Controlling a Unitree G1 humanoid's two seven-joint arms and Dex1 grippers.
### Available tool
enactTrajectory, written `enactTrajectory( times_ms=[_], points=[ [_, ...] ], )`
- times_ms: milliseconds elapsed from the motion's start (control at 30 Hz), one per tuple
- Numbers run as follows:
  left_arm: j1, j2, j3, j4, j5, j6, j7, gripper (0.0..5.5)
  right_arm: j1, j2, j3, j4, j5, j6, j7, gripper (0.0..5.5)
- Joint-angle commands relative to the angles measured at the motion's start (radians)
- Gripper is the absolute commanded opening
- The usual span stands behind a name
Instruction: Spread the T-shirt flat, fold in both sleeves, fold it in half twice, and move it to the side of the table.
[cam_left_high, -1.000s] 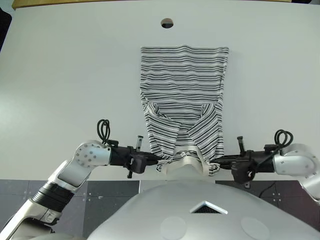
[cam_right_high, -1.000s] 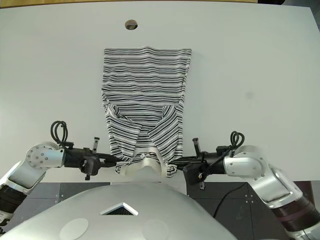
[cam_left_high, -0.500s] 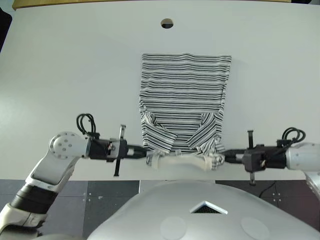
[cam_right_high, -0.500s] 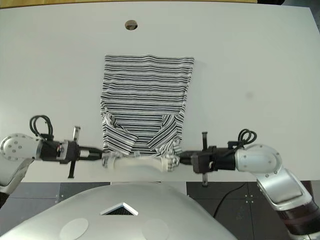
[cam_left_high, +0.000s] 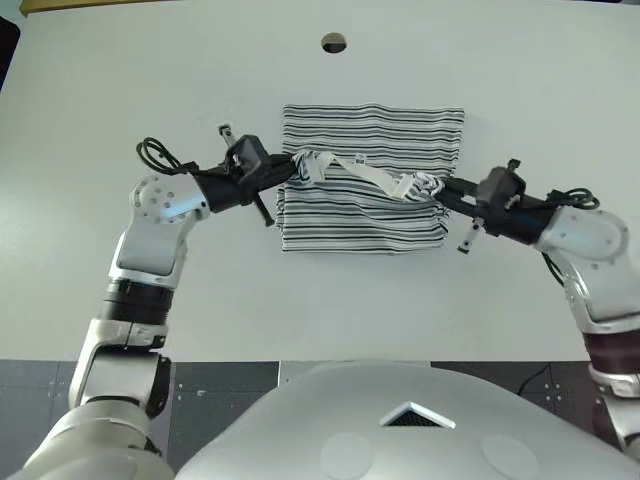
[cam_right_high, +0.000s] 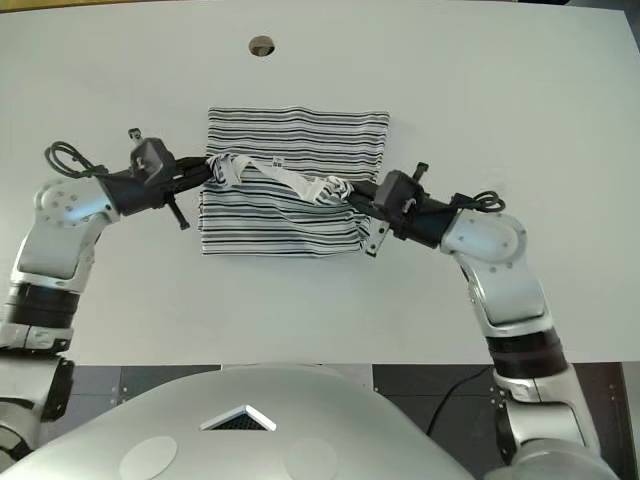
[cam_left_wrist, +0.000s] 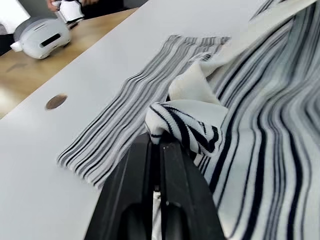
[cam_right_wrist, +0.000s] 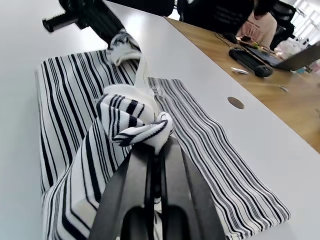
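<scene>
T-shirt (cam_left_high: 365, 215) collar edge clamped, strung between left gripper (cam_left_high: 292, 166), right gripper (cam_left_high: 440, 184).

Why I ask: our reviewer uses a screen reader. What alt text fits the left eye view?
The left gripper and right gripper each pinch a collar-end corner of the striped T-shirt, holding that edge raised across the half-folded shirt on a white table. A round hole marks the table beyond it.

White table (cam_left_high: 120, 90), matte, with one round hole (cam_left_high: 334, 43) near the far edge. Dark tiled floor (cam_left_high: 230, 375) at the near edge. Wooden desk (cam_right_wrist: 280, 110) beyond, carrying a laptop (cam_right_wrist: 306, 56) and a white device (cam_left_wrist: 42, 36).
</scene>
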Motion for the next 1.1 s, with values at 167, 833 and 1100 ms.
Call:
enactTrajectory(
  times_ms=[167,833,1100],
  points=[
    [-0.199,-0.165,-0.015,0.267,0.099,-0.051,0.097,0.11,-0.185,0.109,0.013,0.288,0.001,0.0,0.057,0.12],
    [-0.484,-0.317,0.084,0.857,0.139,-0.186,0.214,0.11,-0.511,0.26,-0.08,0.954,-0.037,-0.164,0.095,0.12],
    [-0.554,-0.353,0.144,1.006,0.144,-0.207,0.281,0.1,-0.666,0.333,-0.131,1.237,-0.071,-0.246,0.029,0.55]
  ],
)
